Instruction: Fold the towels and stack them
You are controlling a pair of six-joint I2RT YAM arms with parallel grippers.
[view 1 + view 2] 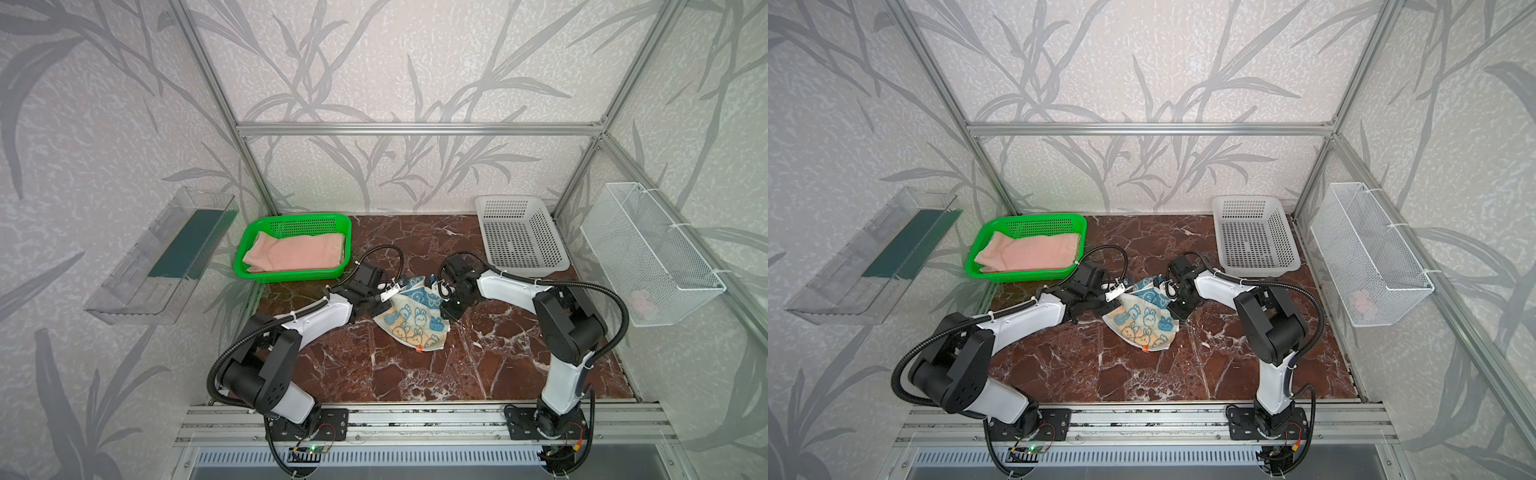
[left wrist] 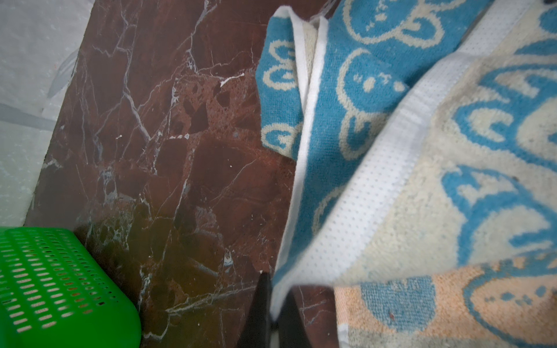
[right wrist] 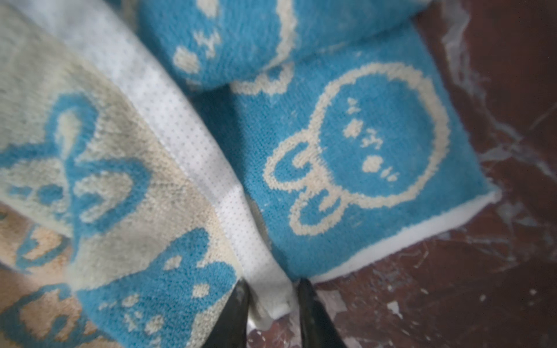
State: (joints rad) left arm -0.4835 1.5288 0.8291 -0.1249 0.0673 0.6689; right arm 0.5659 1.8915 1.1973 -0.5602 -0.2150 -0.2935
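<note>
A small teal towel (image 1: pixel 411 320) (image 1: pixel 1144 322) with white cartoon faces lies crumpled mid-table, its far side raised between my two grippers. My left gripper (image 1: pixel 392 293) (image 2: pixel 275 289) is shut on the towel's white hem (image 2: pixel 346 211) at its far left. At the far right corner, my right gripper (image 1: pixel 441 296) (image 3: pixel 272 283) is closing, its fingers on both sides of a bunched white hem (image 3: pixel 211 168). The pink towel (image 1: pixel 297 251) (image 1: pixel 1030 251) lies folded in the green basket (image 1: pixel 291 275).
The green basket (image 2: pixel 60 271) sits at the back left, close to my left arm. A white perforated basket (image 1: pixel 519 237) stands at the back right. A wire basket (image 1: pixel 652 257) hangs on the right wall and a clear bin (image 1: pixel 162 253) on the left wall.
</note>
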